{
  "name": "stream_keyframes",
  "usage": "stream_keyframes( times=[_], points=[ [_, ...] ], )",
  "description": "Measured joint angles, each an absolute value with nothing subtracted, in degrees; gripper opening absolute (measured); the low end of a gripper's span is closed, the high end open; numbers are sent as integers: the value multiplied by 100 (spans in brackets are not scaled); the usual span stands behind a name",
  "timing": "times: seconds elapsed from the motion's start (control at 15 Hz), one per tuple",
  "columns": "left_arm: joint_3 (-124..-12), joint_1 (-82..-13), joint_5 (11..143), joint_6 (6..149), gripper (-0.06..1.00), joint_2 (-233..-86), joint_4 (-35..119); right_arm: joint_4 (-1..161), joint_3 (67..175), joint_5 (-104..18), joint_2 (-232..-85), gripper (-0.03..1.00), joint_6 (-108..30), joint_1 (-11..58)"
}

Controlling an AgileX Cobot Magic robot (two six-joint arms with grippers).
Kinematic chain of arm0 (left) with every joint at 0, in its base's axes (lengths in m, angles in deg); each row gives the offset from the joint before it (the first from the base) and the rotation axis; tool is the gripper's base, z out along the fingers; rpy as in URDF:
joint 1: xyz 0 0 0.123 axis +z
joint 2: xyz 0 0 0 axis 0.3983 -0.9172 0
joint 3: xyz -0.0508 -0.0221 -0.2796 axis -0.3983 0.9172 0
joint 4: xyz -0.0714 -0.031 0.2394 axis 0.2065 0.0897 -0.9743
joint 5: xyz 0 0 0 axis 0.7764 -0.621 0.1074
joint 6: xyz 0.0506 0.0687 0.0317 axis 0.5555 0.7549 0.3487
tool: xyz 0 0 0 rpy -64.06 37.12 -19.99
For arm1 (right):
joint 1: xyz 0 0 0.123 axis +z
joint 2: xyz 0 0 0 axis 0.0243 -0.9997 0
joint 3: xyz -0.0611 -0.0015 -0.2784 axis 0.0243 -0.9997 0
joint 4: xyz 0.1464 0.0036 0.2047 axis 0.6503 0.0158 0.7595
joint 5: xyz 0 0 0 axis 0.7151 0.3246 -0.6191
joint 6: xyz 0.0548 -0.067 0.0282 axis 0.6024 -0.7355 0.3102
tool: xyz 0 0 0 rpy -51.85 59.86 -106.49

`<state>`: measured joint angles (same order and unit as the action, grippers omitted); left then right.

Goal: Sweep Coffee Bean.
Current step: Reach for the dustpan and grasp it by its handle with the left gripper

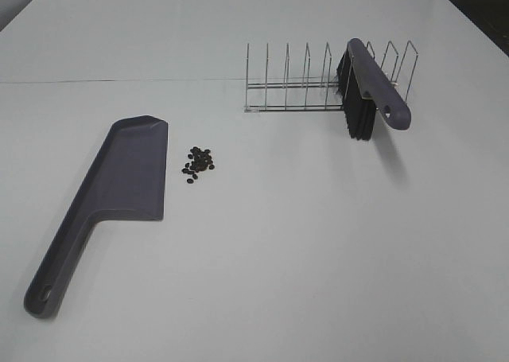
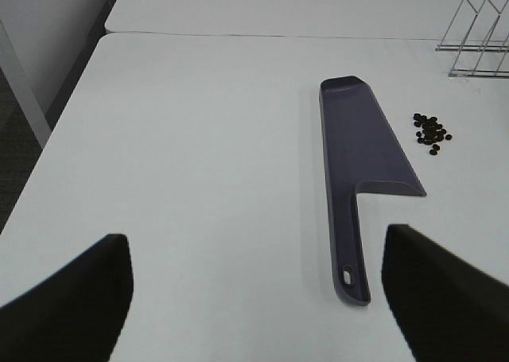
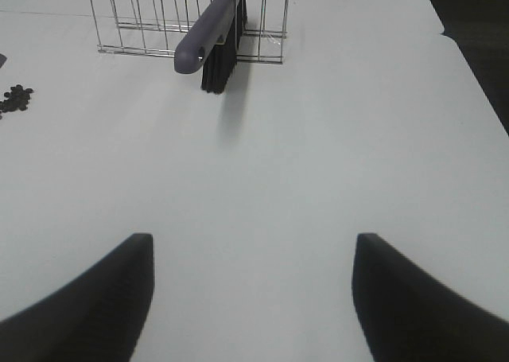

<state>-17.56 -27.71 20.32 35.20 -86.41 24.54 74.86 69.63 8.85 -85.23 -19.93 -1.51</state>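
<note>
Table: one white table (image 1: 318, 258) carried everything.
Dustpan: one grey-purple dustpan (image 1: 119, 187) lay flat on my left side, with its handle toward the near edge.
Coffee beans: one loose cluster of coffee beans (image 1: 199, 163), roughly twenty and too small for me to count exactly. It lay on the table just beside the dustpan's blade, not touching it.
Brush: one grey-purple brush (image 1: 374, 79) with black bristles leaned in the wire rack (image 1: 286, 106), bristles down.
Rack: one, standing beyond the beans and to their right, well apart from them. The brush hid part of its upright loops, so I gave no count.
Left arm: my left gripper (image 2: 253, 235) hung near the dustpan's handle, its two fingers spread wide and holding nothing.
Right arm: my right gripper (image 3: 252, 239) hung over bare table short of the brush, its two fingers spread wide and holding nothing.
</note>
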Motion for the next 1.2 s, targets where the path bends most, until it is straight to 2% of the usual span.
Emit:
stream_keyframes(
  times=[1.2],
  points=[
    [-1756, -2771, 2032, 3520, 80, -8641, 2454, 7486, 6963, 885, -8523, 62, -1993, -151]
  ],
)
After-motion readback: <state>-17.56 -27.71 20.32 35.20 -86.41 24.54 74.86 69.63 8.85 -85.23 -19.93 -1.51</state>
